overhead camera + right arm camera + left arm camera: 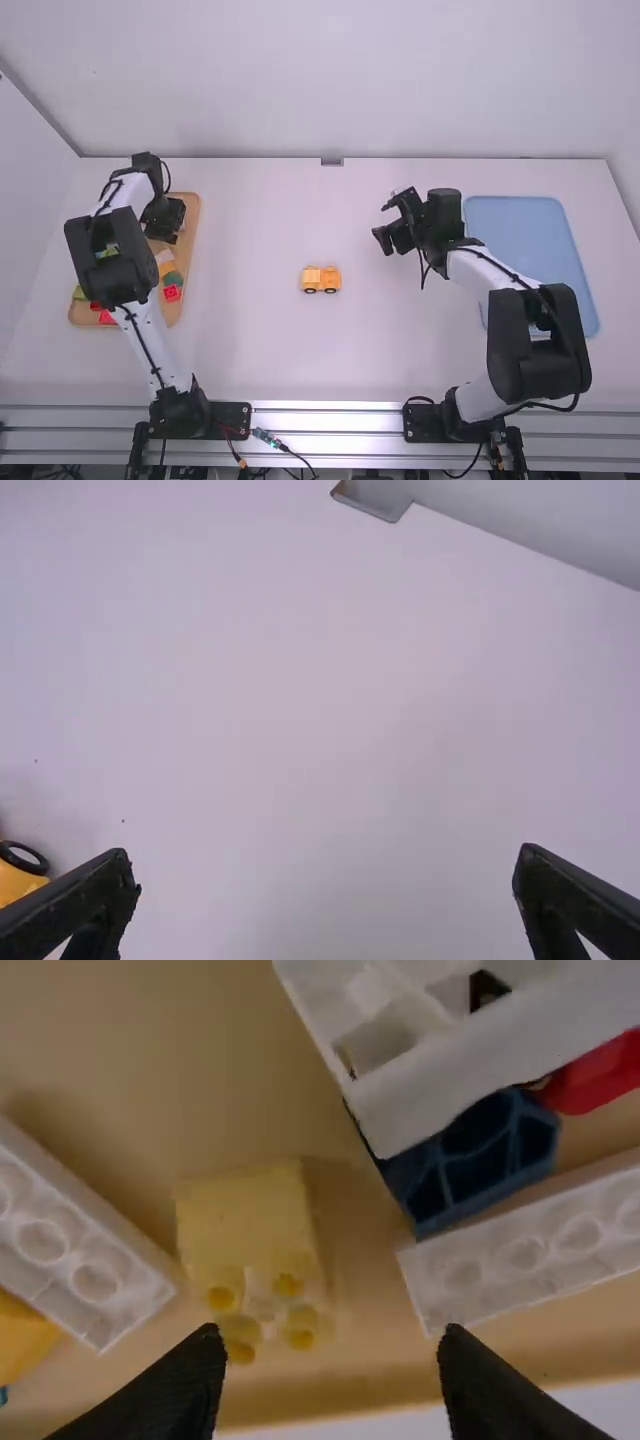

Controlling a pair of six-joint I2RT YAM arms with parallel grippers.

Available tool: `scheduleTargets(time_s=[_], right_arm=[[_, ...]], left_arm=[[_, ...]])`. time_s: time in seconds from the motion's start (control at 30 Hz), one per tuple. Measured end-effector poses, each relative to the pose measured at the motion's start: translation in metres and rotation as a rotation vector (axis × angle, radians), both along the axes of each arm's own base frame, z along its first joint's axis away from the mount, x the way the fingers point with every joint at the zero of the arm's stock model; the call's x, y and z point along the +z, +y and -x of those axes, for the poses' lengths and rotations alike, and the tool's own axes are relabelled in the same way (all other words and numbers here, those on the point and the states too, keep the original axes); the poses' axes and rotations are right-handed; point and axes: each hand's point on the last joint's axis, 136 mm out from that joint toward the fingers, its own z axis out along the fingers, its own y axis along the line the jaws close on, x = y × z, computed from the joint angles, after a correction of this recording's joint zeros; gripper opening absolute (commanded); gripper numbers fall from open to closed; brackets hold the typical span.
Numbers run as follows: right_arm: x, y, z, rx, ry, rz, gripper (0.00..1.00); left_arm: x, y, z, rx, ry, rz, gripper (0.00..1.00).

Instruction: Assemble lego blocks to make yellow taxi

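Yellow taxi (322, 279) on white table (250, 350), left claw (163, 236) spread over tray (193, 212), right claw (384, 222) spread

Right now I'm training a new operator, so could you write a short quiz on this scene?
1. Fill the gap: the left gripper hovers over the ____ tray.
2. True or false: the right gripper is holding a block.
3. Where is the yellow toy car?
A. On that tray
B. Directly on the table
C. Between the right gripper's fingers

Key: 1. wooden; 2. false; 3. B
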Motion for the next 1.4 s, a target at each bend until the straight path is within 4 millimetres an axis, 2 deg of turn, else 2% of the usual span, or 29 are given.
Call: scheduleTargets(time_s=[0.1,0.27,0.43,1.03,1.2,1.4], right_arm=[[0.000,0.000,0.000,0.001,0.000,0.000,0.99],[0.000,0.000,0.000,0.001,-0.001,0.001,0.99],[0.000,0.000,0.000,0.000,0.000,0.000,0.99],[0.000,0.000,0.000,-0.002,0.001,-0.002,0.99],[0.000,0.000,0.000,0.000,0.000,0.000,0.99],[0.000,0.000,0.000,-0.002,0.001,-0.002,0.99]], left_arm=[[-0.007,-0.001,0.003,0.013,0.004,0.001,0.54],[-0.006,0.001,0.001,0.010,-0.003,-0.005,0.54],[-0.005,0.002,-0.004,-0.004,-0.023,-0.015,0.48],[-0.007,0.003,0.005,-0.144,0.030,-0.040,0.42],[-0.014,0.003,0.008,-0.164,0.038,-0.046,0.43],[-0.021,0.002,0.010,-0.173,0.037,-0.049,0.38]])
